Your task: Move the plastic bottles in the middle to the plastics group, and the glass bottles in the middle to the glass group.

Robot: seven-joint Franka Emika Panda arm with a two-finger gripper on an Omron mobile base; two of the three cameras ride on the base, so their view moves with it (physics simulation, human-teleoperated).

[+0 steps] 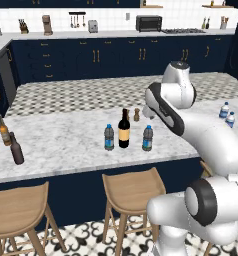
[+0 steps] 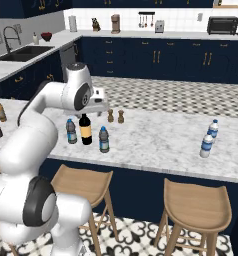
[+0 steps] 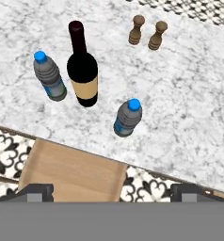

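Centre of the left base view: all three middle bottles sit on the marble counter (image 1: 66,135), upright, none moved yet. Wine bottle (image 1: 124,129) in the middle, one grey-tinted water bottle (image 1: 109,137) just left of it, the other grey-tinted bottle (image 1: 147,138) just right, each near it but apart. Same trio in the hand view: wine bottle upper centre, one water bottle upper left, the other nearer frame centre.

Glass group at the left edge of the left base view: amber bottle (image 1: 4,131) and dark brown bottle (image 1: 16,149), well apart from the trio. Plastics group at the right edge: two whitish water bottles (image 1: 227,114), partly behind the arm, also well apart from the middle.

Two small wooden shakers (image 3: 147,33) stand behind the trio, upper right of the hand view; not part of the job.

Gripper (image 3: 112,193) hangs above the counter's front edge over a wooden stool (image 3: 69,169), looking down at the trio. Fingertips spread wide at the bottom corners of the hand view, nothing between them.

Judgement: nothing is sorted yet. Left: wine bottle to the glass group, both grey bottles to the plastics group. Right-hand grey bottle lies closest to the hand's line.
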